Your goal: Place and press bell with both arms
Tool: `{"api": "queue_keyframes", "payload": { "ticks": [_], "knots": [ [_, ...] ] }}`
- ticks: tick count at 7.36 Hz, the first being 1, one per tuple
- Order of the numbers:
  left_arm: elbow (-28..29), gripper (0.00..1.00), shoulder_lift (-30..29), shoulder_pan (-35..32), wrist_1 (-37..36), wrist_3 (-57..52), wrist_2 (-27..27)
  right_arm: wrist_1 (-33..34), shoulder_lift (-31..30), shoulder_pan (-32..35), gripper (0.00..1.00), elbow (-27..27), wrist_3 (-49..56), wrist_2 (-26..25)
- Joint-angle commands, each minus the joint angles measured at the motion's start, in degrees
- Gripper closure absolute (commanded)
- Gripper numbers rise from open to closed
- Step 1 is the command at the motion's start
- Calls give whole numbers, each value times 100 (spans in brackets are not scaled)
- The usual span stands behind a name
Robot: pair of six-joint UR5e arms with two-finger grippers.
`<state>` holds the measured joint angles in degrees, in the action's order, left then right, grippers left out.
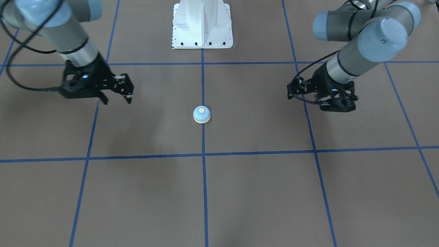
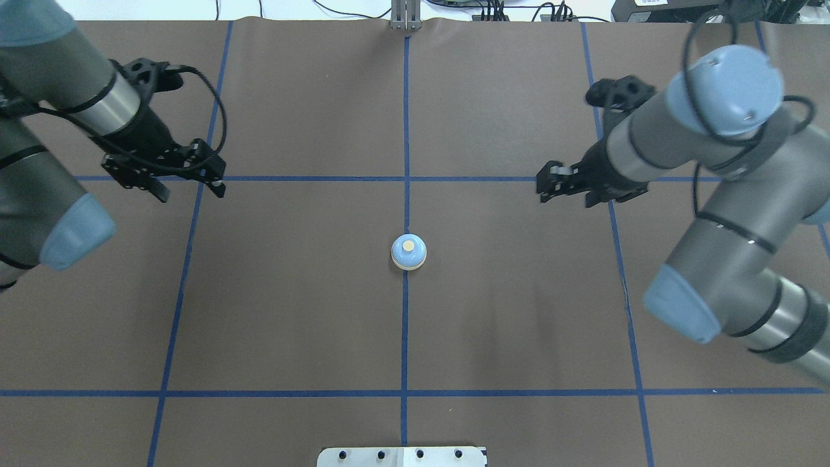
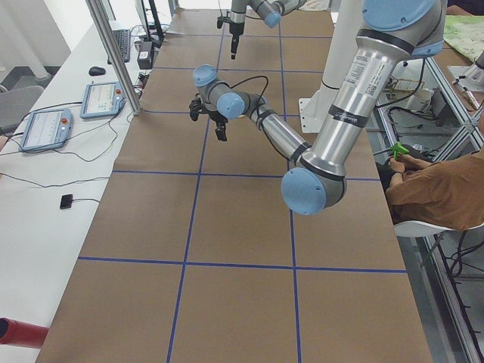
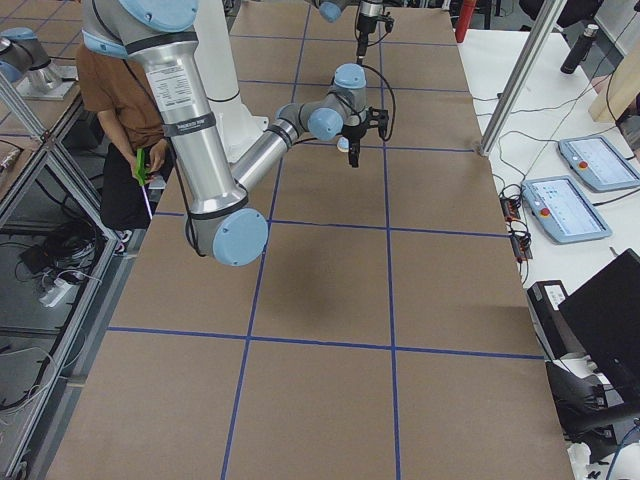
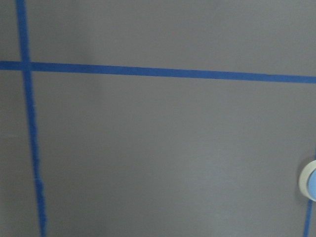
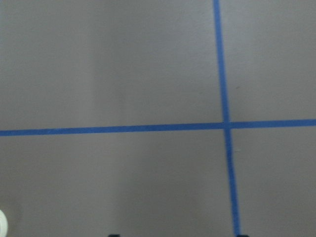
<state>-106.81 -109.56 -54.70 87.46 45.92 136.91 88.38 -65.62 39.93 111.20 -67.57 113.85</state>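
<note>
**Both arms held wide, claws open**

The left arm (image 2: pixel 29 181) comes in from its side with the elbow bent, and its wrist (image 2: pixel 107 110) slants inward and down. The left claw (image 2: pixel 189 192) hangs with its two fingers spread and nothing between them. The right arm (image 2: pixel 726 253) mirrors it (near enough, anyway), folded at the elbow with the forearm reaching inward. The right claw (image 1: pixel 117 101) points down too, fingers parted and empty. The two claws sit well apart from each other, each on its own side.
</note>
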Motion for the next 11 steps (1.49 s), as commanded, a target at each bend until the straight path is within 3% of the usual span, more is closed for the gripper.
{"api": "queue_keyframes", "payload": {
  "ticks": [1,3,7,11],
  "knots": [
    [-366,1,732,-417,-1,-809,-7,391,1065,-792,100,-736,-650,-328],
    [-620,1,1215,-611,-27,-1251,-50,347,2137,-969,100,-2114,-1143,-328],
    [-692,1,1270,-612,-36,-1252,-68,-268,2220,-1154,100,-2603,-1364,-355],
    [-753,1,1314,-612,-44,-1252,-77,-269,2370,-1154,100,-2735,-1356,-626]
  ]
}}
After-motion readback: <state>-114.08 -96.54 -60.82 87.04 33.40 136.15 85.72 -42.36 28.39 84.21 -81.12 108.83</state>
